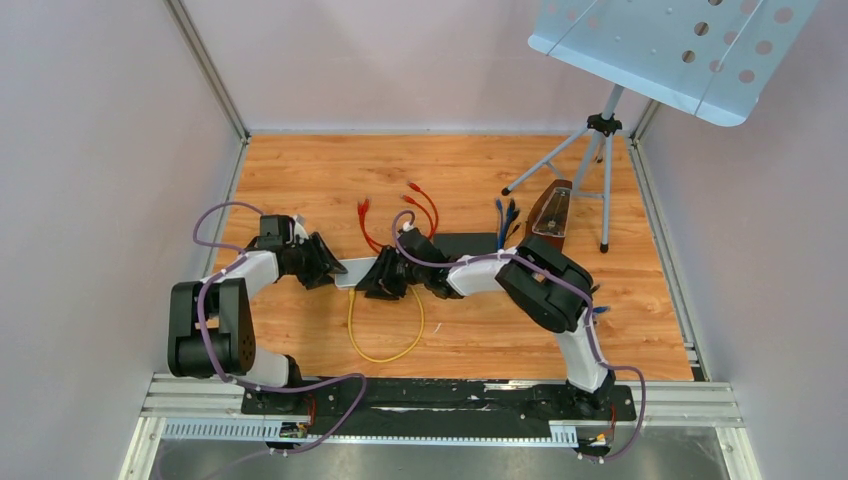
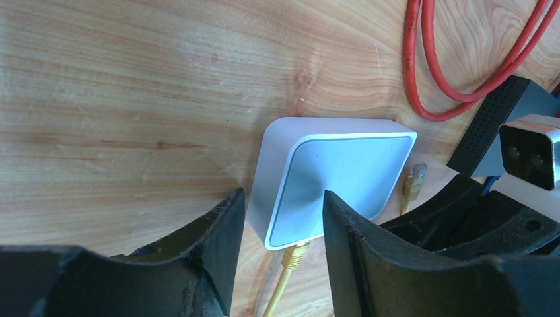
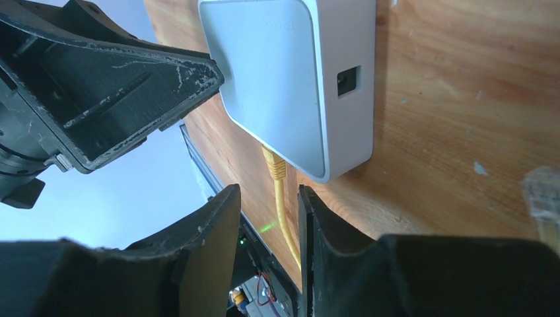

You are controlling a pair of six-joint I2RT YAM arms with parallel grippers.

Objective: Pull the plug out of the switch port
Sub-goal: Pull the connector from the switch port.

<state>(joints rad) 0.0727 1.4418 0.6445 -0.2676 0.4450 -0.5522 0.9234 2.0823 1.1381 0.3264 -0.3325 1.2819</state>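
The white switch (image 2: 337, 178) lies flat on the wooden table between my two grippers, also as the white switch (image 3: 290, 79) and the switch (image 1: 350, 272). A yellow plug (image 2: 295, 254) sits in its near port, its cable (image 1: 385, 335) looping toward the table's front. My left gripper (image 2: 282, 198) is open, its fingers straddling the switch's near corner with a small gap on the left side. My right gripper (image 3: 267, 195) is open too, the yellow cable (image 3: 282, 205) running between its fingers just below the plug (image 3: 274, 165). A second yellow plug (image 2: 415, 181) lies loose beside the switch.
Red cables (image 1: 420, 200) lie to the left of a black box and blue cables (image 1: 505, 215) to its right. A brown wooden object (image 1: 550, 210) and a tripod stand (image 1: 600, 160) with a perforated tray are at the back right. Metal rails border the table.
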